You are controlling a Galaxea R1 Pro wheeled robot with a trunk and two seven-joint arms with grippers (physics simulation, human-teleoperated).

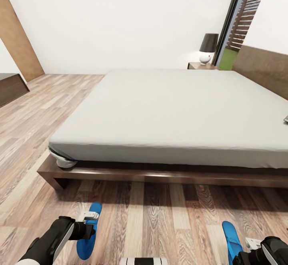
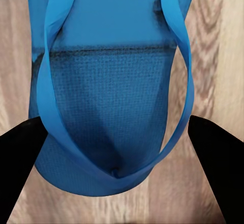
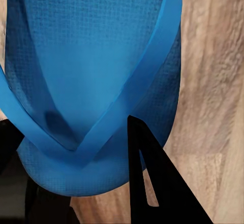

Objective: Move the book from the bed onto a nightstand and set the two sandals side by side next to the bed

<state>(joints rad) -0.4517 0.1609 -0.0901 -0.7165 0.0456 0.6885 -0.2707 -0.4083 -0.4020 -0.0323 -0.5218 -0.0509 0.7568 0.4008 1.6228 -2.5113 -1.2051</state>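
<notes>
Wood-plank floor (image 1: 160, 221) by the bed (image 1: 168, 109): each gripper, left (image 2: 119, 150) and right (image 3: 76, 158), holds a blue sandal (image 2: 112, 102) (image 3: 86, 71) by its strap, seemingly to pair them.

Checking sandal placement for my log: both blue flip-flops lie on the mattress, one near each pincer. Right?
Not quite. Both blue flip-flops, the left and the right, are held above the wood-plank floor in front of the bed, one in each pincer, as the head view shows.

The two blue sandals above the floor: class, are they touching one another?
Apart. The head view shows the left sandal and the right sandal separated by a wide gap.
</notes>
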